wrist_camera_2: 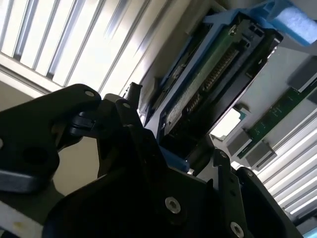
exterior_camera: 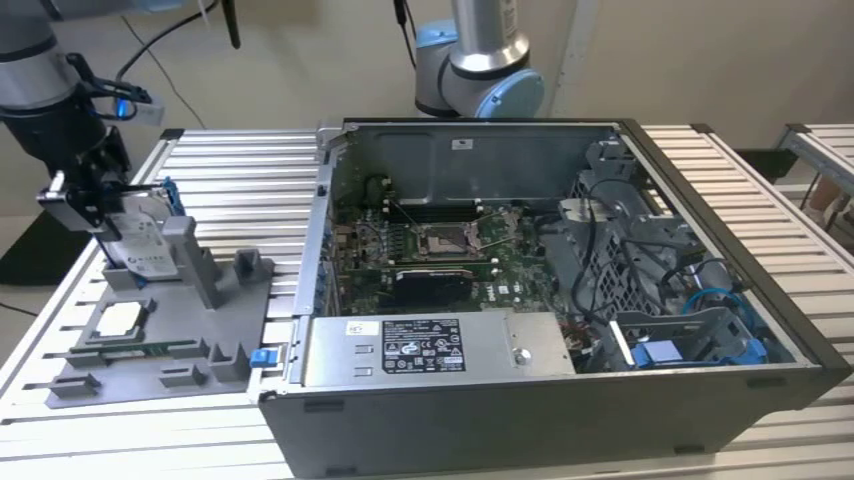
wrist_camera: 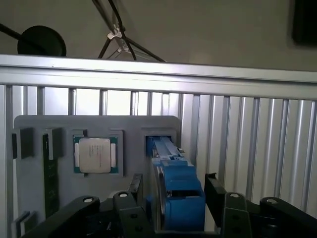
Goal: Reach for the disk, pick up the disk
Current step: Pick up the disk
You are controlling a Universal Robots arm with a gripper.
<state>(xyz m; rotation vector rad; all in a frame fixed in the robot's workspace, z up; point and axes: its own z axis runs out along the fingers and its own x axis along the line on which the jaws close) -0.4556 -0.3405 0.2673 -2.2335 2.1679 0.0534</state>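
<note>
Disk (exterior_camera: pixel 144 240) on the slatted bench (exterior_camera: pixel 227 160): at the exterior view's left of the open computer case (exterior_camera: pixel 534 420), a grey holder (exterior_camera: pixel 200 320) carries it on edge in a slot. The jaws flank its blue bracket on both sides; I cannot tell whether they press it. A square silver chip (exterior_camera: pixel 118 320) lies in the holder nearby.

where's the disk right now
The disk is on the exterior view's left, standing on edge in the grey holder tray beside the square chip, left of the open computer case. The open gripper straddles it.
</note>
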